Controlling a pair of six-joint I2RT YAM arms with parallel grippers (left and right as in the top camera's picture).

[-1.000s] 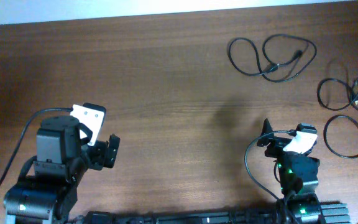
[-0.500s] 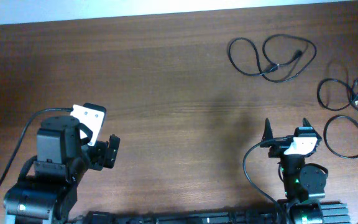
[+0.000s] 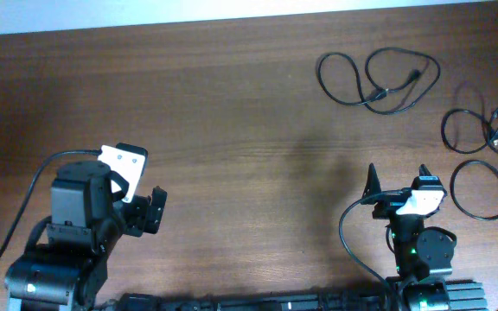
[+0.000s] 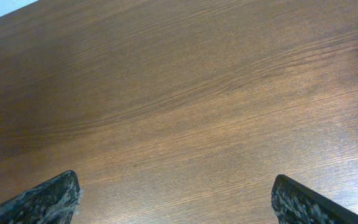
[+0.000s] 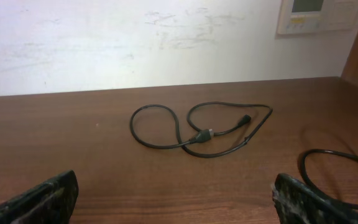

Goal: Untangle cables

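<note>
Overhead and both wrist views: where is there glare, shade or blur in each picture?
Overhead: even light, table darker toward the frame's upper left. Left wrist: pale sheen on the wood at right, fingertips soft. Right wrist: looped cable sharp, wall bright.

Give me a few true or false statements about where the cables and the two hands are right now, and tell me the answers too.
1. The left hand and the right hand are both open and empty. True.
2. The left hand hangs over a cable. False: its wrist view shows only bare table beneath it.
3. The double-looped cable lies apart from the upper edge cable and the lower edge cable at the table's right side. True.
4. The right hand grips the double-looped cable. False: that cable lies flat on the table ahead of the hand, untouched.
</note>
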